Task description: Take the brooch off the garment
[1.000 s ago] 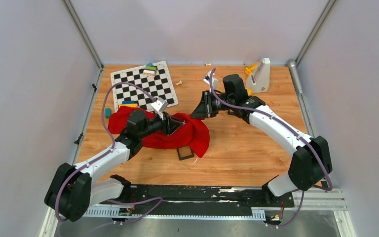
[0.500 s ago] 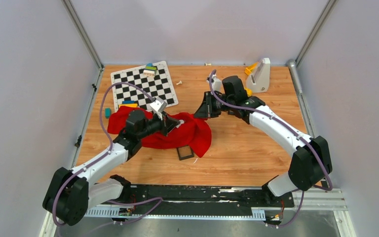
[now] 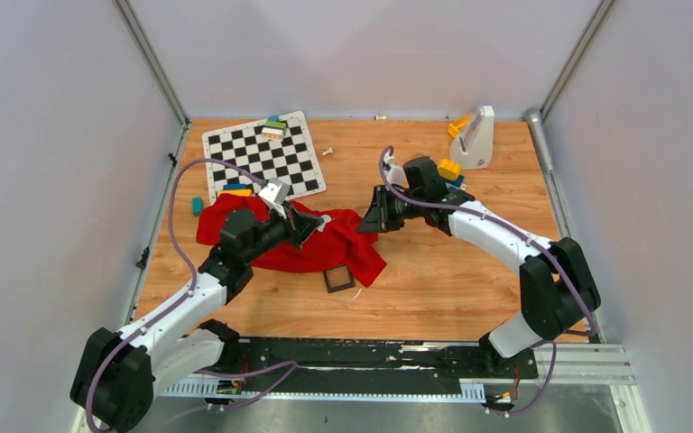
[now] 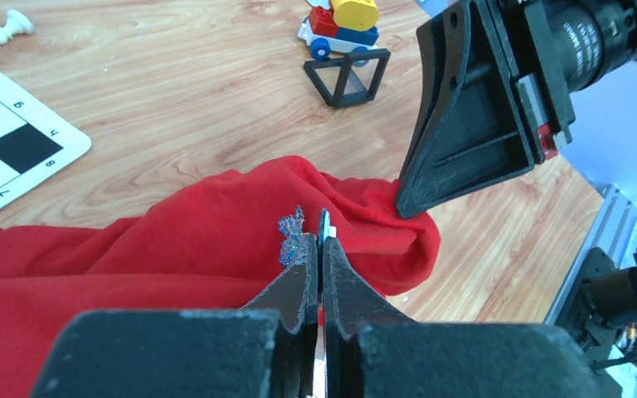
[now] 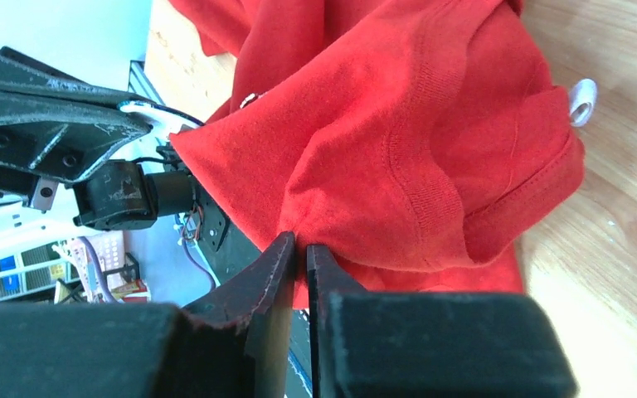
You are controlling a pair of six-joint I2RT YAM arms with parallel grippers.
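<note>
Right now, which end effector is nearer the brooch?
Left. The left end effector has the brooch at its tips; the right end effector pinches the garment at its edge, farther off.

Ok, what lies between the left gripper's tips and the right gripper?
Only a raised fold of the red garment, seen in the left wrist view; the glittery blue brooch sits right at the left gripper's tips.

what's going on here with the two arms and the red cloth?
Both arms are working on the red garment, which lies on the table. The left gripper is shut at a small blue glittery brooch above the cloth and seems to be pinching it. The right gripper, jaws nearly together, pinches a fold at the garment's right edge, probably to brace it. The brooch is held above the cloth, so it looks freed.
</note>
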